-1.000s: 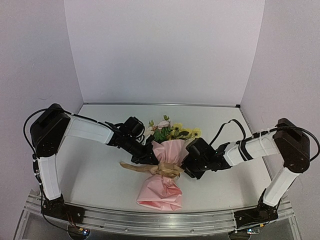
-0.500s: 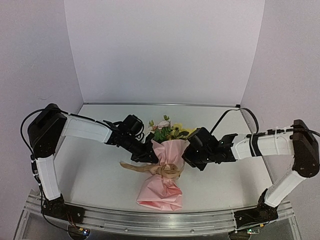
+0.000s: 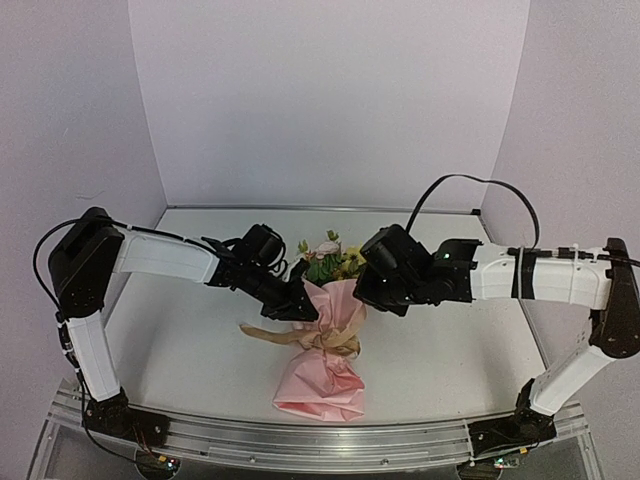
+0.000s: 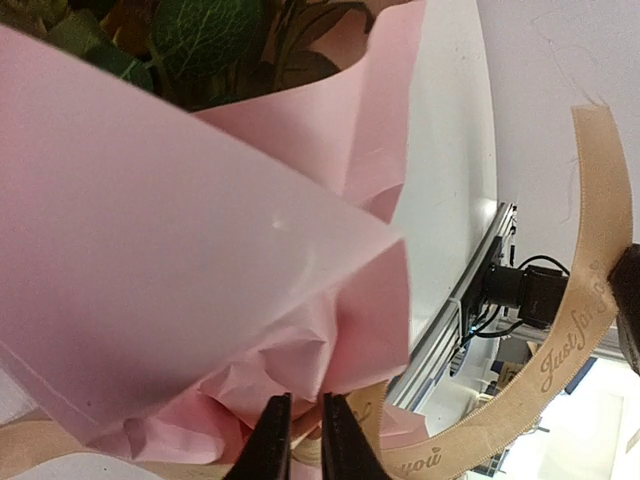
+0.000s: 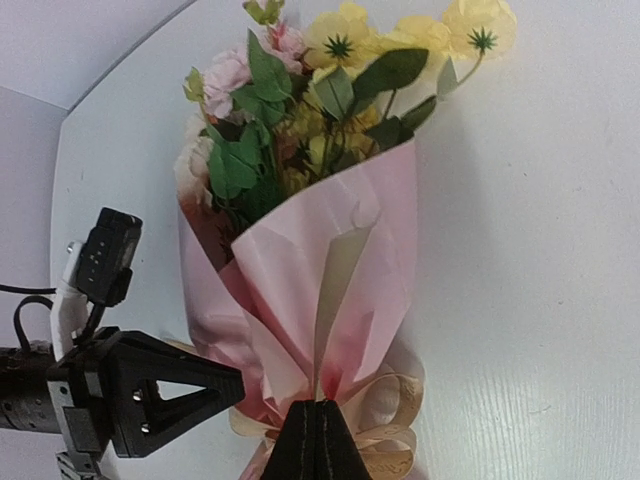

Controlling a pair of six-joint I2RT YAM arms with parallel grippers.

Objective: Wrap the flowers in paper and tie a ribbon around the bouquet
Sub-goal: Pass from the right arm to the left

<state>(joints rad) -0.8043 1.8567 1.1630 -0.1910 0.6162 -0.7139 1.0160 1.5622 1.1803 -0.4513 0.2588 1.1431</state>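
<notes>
Bouquet lies on the counter. The flowers are at the far end, and the pink paper bunches out toward my bases. The tan ribbon is looped round the waist, with a tail out left.

My left hand comes in low from the left, forearm nearly flat. Its tips are right at the bouquet's waist, against paper and ribbon. The wrist view shows the fingers almost together with a thin slit between them. A ribbon strand arcs off to the hand's right. Can't tell if it's pinching anything.

My right hand comes from the right, raised off the counter, forearm about level. Its fingers are pressed together on the ribbon. The bouquet is just beyond and below the tips, ribbon loops nearest, blooms farther out.
</notes>
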